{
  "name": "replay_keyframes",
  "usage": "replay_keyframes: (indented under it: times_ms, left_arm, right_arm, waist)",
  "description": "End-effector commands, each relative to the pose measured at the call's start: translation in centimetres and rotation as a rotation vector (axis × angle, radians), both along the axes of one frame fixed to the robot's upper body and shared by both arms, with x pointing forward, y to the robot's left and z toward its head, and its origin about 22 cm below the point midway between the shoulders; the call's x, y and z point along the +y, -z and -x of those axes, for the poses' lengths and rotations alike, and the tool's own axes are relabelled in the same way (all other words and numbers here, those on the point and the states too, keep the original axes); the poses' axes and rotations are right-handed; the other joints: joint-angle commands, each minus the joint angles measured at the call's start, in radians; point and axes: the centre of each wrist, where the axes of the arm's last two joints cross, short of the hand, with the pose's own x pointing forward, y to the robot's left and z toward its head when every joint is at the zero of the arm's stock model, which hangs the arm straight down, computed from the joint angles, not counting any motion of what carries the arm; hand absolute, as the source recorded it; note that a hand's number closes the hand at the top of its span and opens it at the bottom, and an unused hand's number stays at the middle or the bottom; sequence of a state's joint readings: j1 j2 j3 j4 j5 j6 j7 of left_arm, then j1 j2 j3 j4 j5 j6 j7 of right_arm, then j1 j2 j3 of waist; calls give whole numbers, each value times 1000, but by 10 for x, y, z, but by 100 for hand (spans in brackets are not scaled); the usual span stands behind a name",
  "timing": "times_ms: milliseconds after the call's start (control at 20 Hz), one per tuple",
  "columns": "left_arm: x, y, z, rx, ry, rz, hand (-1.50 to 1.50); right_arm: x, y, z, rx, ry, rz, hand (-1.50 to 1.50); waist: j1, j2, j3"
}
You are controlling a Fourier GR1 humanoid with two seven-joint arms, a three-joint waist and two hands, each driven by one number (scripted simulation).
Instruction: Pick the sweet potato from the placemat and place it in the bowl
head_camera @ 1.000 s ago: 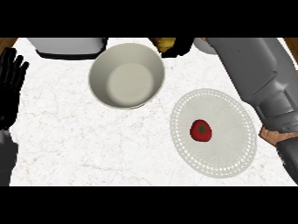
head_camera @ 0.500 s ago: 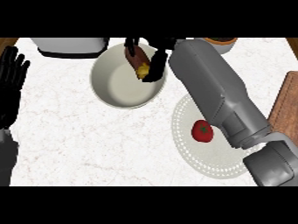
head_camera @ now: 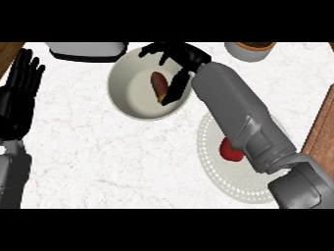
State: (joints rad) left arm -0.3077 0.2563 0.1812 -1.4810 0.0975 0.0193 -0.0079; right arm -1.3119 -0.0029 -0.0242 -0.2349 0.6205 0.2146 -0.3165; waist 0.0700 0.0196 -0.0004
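Sweet potato [head_camera: 158, 84] lay inside the bowl [head_camera: 130, 100], and that was the relation we weighed first in the head view, the only view we had: a dark reddish-brown piece resting on the bowl's inner floor toward its right half, its long axis running roughly up and down the picture, with a yellowish tip at the lower end. Our right hand [head_camera: 175, 58] hung directly over the bowl's upper right rim, the fingers spread and pointing down into the bowl, one dark finger reaching along the right side of the sweet potato; we could not tell whether that finger touched it or merely hung just beside it, but nothing looked curled round it, so we judged the hand as opened. The sweet potato therefore lay just below and slightly left of the right hand, far nearer to it than to the left. Our left hand [head_camera: 14, 100] rested open at the left edge, fingers up, well apart from the bowl. The placemat [head_camera: 216, 171] lay to the lower right under the right forearm, bearing only a red round item [head_camera: 229, 152]. We judged the placing essentially done, and the coming move as lifting the right hand clear.
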Motion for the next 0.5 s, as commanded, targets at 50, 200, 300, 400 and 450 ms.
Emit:
replay_keyframes:
  times_ms: [50, 200, 300, 400, 450]
  left_arm:
    - [7, -8, -5, -9, -15, -5, 0]
    - [15, -1, -4, 6, -13, 0, 0]
    - [24, -10, -1, 10, -8, 5, 0]
    - [14, -12, 0, -13, -9, 10, 0]
    - [13, -16, -4, -25, 1, -6, 0]
  right_arm:
    - [-7, 8, 0, 35, 44, -239, -150]
    - [-9, 2, -2, -38, 160, -362, -150]
    - [-24, 0, -6, -51, 215, -431, -150]
    - [-35, -10, -12, -58, 273, -458, -150]
    - [-53, -13, -16, -64, 313, -454, -150]
  waist:
    - [-7, -3, 1]
    - [-13, 0, 0]
    - [-13, 4, 1]
    - [-7, 3, 1]
    - [-3, 10, 1]
